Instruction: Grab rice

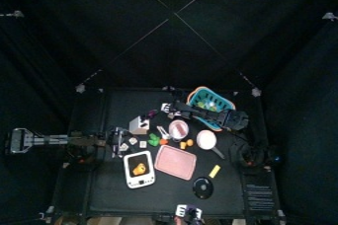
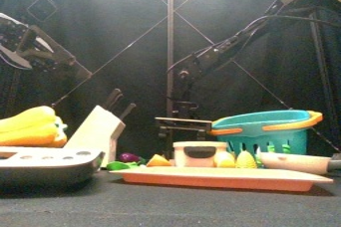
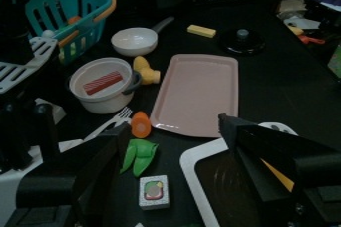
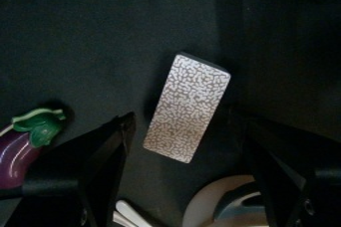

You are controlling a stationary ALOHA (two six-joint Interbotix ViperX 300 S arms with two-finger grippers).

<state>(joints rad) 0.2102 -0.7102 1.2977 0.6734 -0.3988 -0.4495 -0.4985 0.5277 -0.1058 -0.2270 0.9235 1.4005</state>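
Note:
A small white frying pan stands beside the pink tray [image 3: 193, 92]; it also shows in the top view [image 1: 208, 141]. My right gripper [image 4: 186, 136] is open, with a jaw on each side of a speckled grey block [image 4: 186, 102]; it touches neither side. In the top view the right gripper [image 1: 165, 108] reaches across to the table's back middle, apart from the pan. My left gripper [image 3: 160, 171] is open and empty at the table's left side [image 1: 90, 146].
A teal basket [image 1: 211, 99] stands at the back right. A white cup with red inside [image 3: 100, 82], a purple eggplant [image 4: 20, 156], green and orange toy vegetables [image 3: 139, 153], a yellow block [image 3: 201, 31] and a black lid [image 3: 240, 40] lie around the tray.

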